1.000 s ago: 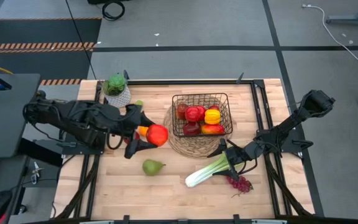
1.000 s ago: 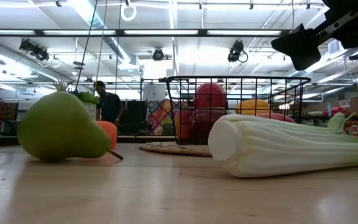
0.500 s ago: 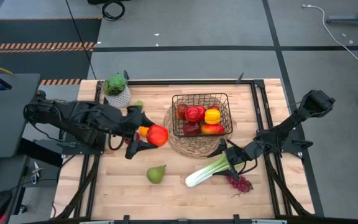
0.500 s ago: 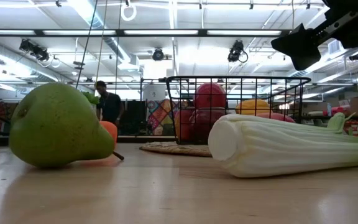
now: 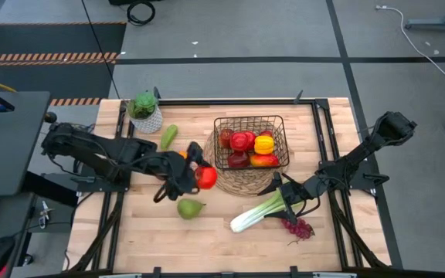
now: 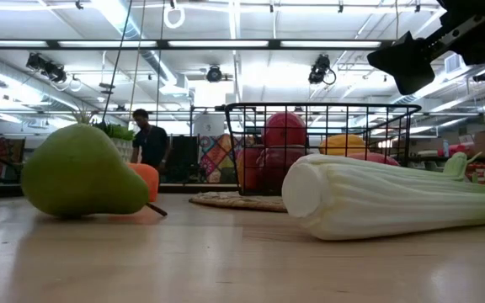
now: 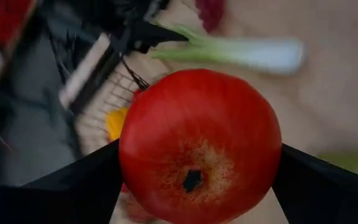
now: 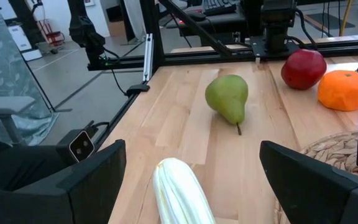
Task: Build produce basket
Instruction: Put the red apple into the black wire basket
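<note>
Holding one apple (image 5: 205, 177), left hand (image 5: 191, 176) nears basket (image 5: 250, 142).

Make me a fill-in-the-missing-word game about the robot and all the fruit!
1. The left gripper is shut on a red ____.
2. The black basket sits on a round woven ____.
3. The right gripper hangs over the pale-green ____.
4. The green pear lies on the ____, not in the basket.

Missing words: apple; mat; celery; table
</note>
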{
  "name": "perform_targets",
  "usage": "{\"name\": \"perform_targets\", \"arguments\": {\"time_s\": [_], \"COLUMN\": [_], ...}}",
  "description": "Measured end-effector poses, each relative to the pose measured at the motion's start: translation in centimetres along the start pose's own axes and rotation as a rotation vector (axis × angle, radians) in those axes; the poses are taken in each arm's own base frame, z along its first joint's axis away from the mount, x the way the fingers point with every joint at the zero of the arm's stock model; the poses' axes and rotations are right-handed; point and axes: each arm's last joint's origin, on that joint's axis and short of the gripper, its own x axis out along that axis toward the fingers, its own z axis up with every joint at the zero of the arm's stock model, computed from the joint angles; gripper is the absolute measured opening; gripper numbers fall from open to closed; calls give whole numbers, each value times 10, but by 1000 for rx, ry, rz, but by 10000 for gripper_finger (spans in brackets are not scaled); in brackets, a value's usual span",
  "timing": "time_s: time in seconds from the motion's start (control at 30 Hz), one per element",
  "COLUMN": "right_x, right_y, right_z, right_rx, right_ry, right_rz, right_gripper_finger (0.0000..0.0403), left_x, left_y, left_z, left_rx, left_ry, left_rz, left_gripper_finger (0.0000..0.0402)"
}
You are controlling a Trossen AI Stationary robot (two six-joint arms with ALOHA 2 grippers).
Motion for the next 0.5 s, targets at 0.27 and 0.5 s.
{"name": "perform_targets", "arguments": {"time_s": [0.27,0.5], "right_x": [0,0], "right_y": [0,0], "right_z": [0,0], "right_rx": [1,0], "right_ry": [1,1], "right_rz": [0,0], "right_gripper_finger": [373,373], "left_x": [18,21], "left_y": [-4,-1], "left_z": [0,-2], "left_rx": [428,370], "left_ry": [62,82], "left_rz": [-10,4], "left_gripper_finger": [355,355]}}
